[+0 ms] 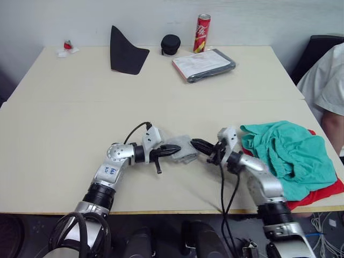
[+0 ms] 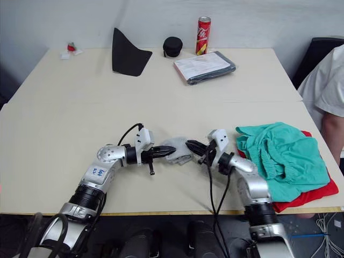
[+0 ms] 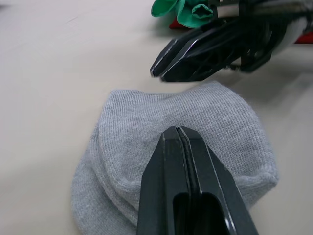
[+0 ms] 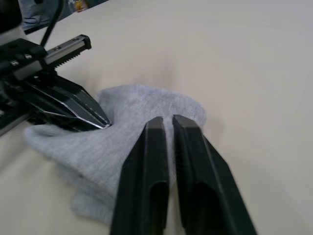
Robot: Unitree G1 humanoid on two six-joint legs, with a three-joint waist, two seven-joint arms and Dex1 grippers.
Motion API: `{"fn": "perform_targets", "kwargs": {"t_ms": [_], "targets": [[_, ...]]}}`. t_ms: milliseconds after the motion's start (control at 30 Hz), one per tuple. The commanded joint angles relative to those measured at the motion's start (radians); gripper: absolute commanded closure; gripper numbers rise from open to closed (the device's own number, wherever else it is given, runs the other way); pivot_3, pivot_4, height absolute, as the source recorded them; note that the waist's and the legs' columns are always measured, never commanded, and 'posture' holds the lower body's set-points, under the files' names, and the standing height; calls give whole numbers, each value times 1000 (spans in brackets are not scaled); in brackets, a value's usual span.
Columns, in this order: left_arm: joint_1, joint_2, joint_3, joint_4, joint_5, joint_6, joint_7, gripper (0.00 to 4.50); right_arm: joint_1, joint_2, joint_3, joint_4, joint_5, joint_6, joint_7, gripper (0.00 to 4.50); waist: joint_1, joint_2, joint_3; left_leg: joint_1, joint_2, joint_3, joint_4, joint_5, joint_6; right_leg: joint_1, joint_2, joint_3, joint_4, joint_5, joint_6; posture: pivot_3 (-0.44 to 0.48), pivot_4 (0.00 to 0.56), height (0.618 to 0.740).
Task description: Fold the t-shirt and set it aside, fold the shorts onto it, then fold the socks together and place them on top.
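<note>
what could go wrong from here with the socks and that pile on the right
1. The left gripper is shut over the socks and may hold only the top layer, so the folded pair could come apart when lifted.
2. The shorts lie bunched on the t-shirt, so socks set there might slide off.
3. The right gripper points at the left one; they could collide.

The shorts [image 1: 287,153] cover most of the t-shirt [image 1: 322,194]; its fold stays hidden.
</note>
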Motion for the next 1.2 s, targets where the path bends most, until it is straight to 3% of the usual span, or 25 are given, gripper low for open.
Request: {"fn": "perform_targets", "kwargs": {"t_ms": [33, 133, 267, 367, 467, 733, 833, 1033, 1133, 1200], "targets": [[20, 3, -4, 16, 13, -32, -10, 4500, -94, -67, 0, 14, 47, 239, 14, 2600, -1, 0, 0, 0, 0, 0, 0, 0, 0, 0, 0, 0, 0, 0, 0, 0, 150, 740], [26, 4, -1, 21, 14, -57, -13, 4500, -210, -94, 30, 111, 69, 474, 23, 1540, -2, 0, 0, 0, 0, 0, -1, 0, 0, -1, 0, -1, 0, 0, 0, 0, 150, 740], [35, 2, -4, 24, 18, -68, -11, 4500, -315, -37, 11, 212, 91, 612, -14, 149, -2, 0, 0, 0, 1, 0, -1, 1, -1, -1, 0, -1, 0, 0, -1, 0, 150, 740], [44, 0, -9, 22, 23, -74, -9, 4500, -366, 14, 42, 242, 97, 688, -5, 68, -3, 1, 0, 0, 1, 1, 0, 1, -1, -1, 0, -1, 0, 0, -1, 0, 150, 740], [47, -1, -10, 17, 23, -76, -9, 4500, -386, 58, 42, 253, 104, 734, -9, 758, -2, 1, 0, 0, 1, 1, -1, 1, -1, -1, 0, -1, 0, 0, -1, 0, 150, 740], [54, 14, 1, 13, 20, -83, -15, 4500, -404, 92, -17, 307, 98, 728, -33, 3545, -3, 1, 0, -1, 0, 1, 0, 1, -2, -1, -1, -1, 0, 0, -1, 0, 150, 740], [59, 21, 6, 12, 11, -96, -32, 4500, -388, 82, -40, 297, 104, 743, -45, 4337, -2, 1, 0, 0, 0, 1, 0, 1, -2, -1, -1, -1, 0, 0, -1, 0, 150, 740], [78, 28, 59, -61, -99, -64, -99, 4500, -328, 47, -112, 174, 155, 790, -71, 4411, 1, 1, 0, -1, 0, 1, -1, 1, -1, -1, -1, -1, 0, 0, -1, 0, 150, 740], [87, 53, 92, -183, -204, 24, -156, 3949, -262, -42, -208, -35, 254, 887, -60, 4411, 10, 2, 1, -6, 0, 0, 0, 1, -2, -3, -1, -1, 0, 0, -1, 0, 150, 740], [95, 71, 114, -267, -269, 89, -174, 3318, -164, -197, -203, -224, 292, 878, 30, 4411, 19, 4, 1, -8, -1, 0, 0, 1, -2, -5, -1, -1, 0, 1, 0, 0, 150, 740]]}}
